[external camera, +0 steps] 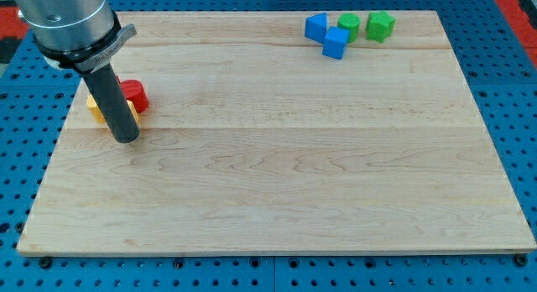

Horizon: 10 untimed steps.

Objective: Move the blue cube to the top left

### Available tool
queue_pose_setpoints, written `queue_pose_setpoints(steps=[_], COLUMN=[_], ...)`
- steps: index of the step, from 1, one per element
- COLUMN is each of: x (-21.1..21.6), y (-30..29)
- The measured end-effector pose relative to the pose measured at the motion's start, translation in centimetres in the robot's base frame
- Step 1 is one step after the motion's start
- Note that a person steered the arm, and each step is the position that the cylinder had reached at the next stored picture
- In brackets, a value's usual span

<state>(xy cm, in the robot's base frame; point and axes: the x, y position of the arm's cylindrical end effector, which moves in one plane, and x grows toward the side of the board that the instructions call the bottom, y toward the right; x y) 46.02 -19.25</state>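
Blue cube (pixel 335 43) is seen at the view's top right on the counter (pixel 277 183), just below and between a second blue block (pixel 315 27) (shape irregular, not a clean cube) and a green cylinder-like block (pixel 349 25). It appears to touch or nearly touch both; contact can't be confirmed.

My tip (pixel 127 138) is planted at the view's left, well apart from the cube, just beside a red cylinder (pixel 132 94) and a yellow block (pixel 96 108) that is mostly hidden behind the rod.

Hand state: no hand is fitted, only a bare rod, so nothing is held and no opening applies.

Handling, as judged: the cube is expected to be light, rigid and easily slid on smooth wood. No grasp is possible; it should be pushed on its right-hand face, roughly centred, otherwise it is likely to spin off the tip. Neighbours may be dragged along.

Count:
- blue: 2
- green: 2 (the second is a green star-like block (pixel 380 25))
- red: 2
- yellow: 2 visible
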Motion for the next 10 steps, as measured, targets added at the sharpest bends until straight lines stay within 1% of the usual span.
queue_pose_setpoints(steps=[1,2,3,4,5,6,7,8,9,10], x=[0.3,2.3,0.2,-5.7,-8.6,-12.3,-13.4,-13.2,-16.6,-19.7], y=[0.0,9.9,24.1,31.9,37.7,36.6,33.6,36.0,37.8,35.4])
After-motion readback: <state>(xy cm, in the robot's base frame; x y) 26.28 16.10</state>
